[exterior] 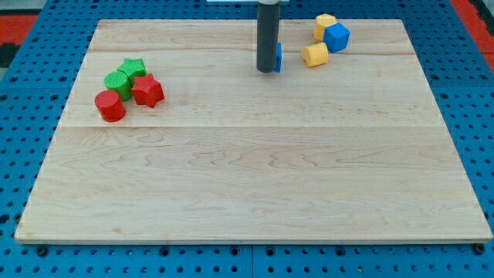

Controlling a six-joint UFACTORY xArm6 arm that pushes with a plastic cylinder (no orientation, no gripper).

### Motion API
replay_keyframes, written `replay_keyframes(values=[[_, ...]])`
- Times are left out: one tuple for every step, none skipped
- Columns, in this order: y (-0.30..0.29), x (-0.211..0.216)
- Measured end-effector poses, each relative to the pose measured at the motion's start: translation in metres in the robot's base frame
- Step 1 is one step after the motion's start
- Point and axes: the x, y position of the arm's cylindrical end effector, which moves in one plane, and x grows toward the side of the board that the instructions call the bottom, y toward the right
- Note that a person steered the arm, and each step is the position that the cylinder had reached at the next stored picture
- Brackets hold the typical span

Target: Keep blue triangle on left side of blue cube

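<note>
Near the view's top, a bit right of centre on the wooden surface [255, 170], my tip [268, 71] rests on the board, the dark rod rising straight up out of frame. This end effector is a plain rod w/ nothing to spread or pinch, so it grips nothing. Touching the tip's right side, partly hidden behind the rod, sits a small blue block [278, 57]; only a thin slice shows, so its shape can't be made out from here, though it is prob. the blue triangle.

Rel. to the tip: the blue cube [337, 35] lies well to the view's right and slightly higher, so the hidden blue block is on the cube's left side. A yellow block [324, 25] touches the cube at its upper left, and a 2nd yellow block [315, 54] sits just below-left of the cube, between it and the tip.

Far to the view's left of the tip, and lower, a tight cluster: green star [133, 68], green cylinder [118, 81], red star [147, 90], red cylinder [110, 106], all touching or nearly so
</note>
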Motion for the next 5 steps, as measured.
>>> replay_keyframes(values=[[0.0, -0.029], [0.006, -0.044], [0.022, -0.047], [0.035, -0.05], [0.035, -0.05]])
